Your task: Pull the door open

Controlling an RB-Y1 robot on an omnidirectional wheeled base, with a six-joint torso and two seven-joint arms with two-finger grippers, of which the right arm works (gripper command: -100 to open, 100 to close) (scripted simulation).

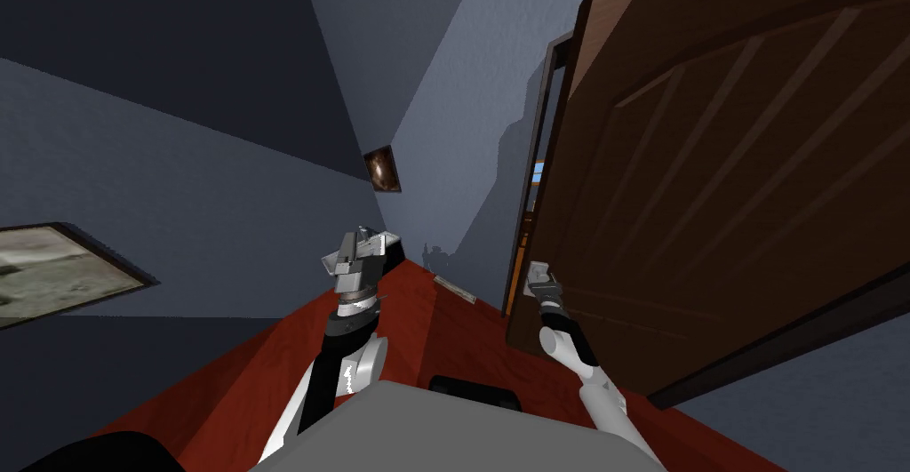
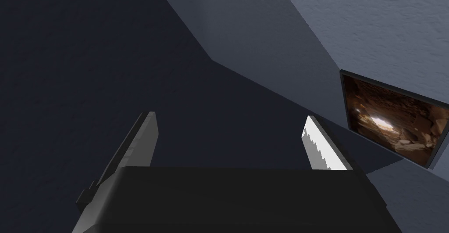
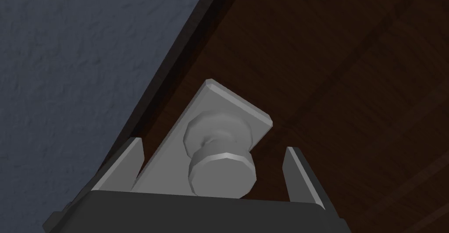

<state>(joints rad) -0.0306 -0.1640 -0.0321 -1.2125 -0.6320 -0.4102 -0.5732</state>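
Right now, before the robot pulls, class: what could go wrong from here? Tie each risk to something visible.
1. The right gripper has its fingers open either side of the grey knob, not pressing it; pulling now would likely leave the knob behind.
2. The knob is round and the fingers thin, so even a shut grip may slip.
3. The brown door is ajar and looms close over the right arm; swinging inward, it could strike it.

Floor (image 1: 418, 342): a plain red-brown plane, narrowing as a wedge toward the far corner between blue-grey walls (image 1: 222, 227). One small, pale, flat strip (image 1: 454, 288) lies on it at the foot of the far one, near the lower corner of the door (image 1: 711, 182).
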